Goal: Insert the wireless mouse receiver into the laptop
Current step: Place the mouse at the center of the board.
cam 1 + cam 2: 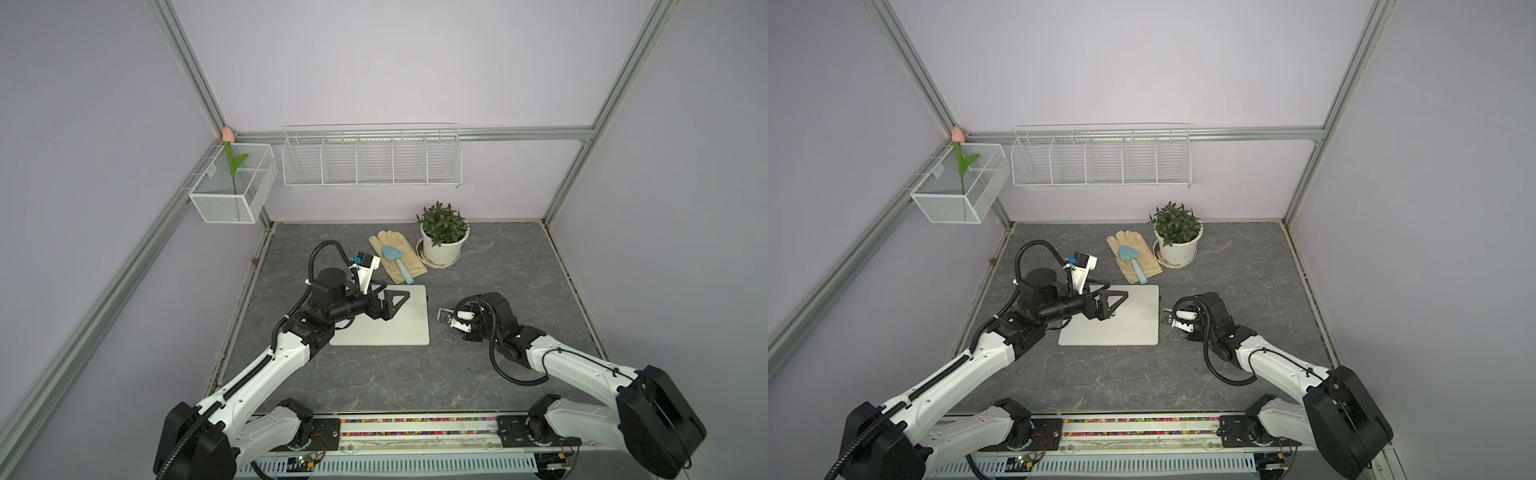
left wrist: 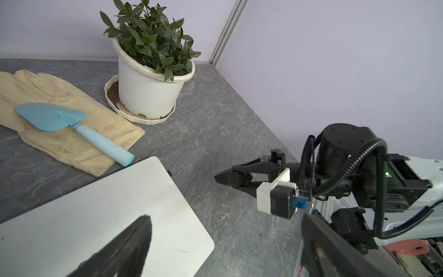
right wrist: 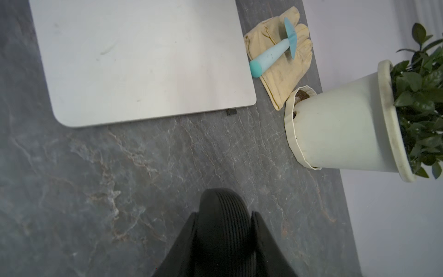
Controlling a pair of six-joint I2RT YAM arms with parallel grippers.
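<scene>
The laptop (image 1: 399, 328) (image 1: 1125, 328) (image 2: 96, 215) lies closed on the grey table, silver-white. A small black receiver (image 3: 231, 111) (image 2: 169, 172) sticks out of its right edge (image 3: 143, 60) near the far corner. My left gripper (image 1: 392, 297) (image 1: 1113, 295) (image 2: 226, 215) is open over the laptop, nothing between its fingers. My right gripper (image 3: 224, 213) (image 2: 221, 178) hovers over the table right of the laptop, pointing at that edge. It is shut on a black rounded, ribbed thing, apparently the wireless mouse (image 3: 223, 227).
A yellow glove (image 1: 409, 259) with a blue trowel (image 1: 395, 255) on it lies just beyond the laptop. Right of the glove stands a potted plant (image 1: 444, 237) in a white pot. A wire rack (image 1: 372, 160) and a mesh box (image 1: 232, 187) hang on the walls.
</scene>
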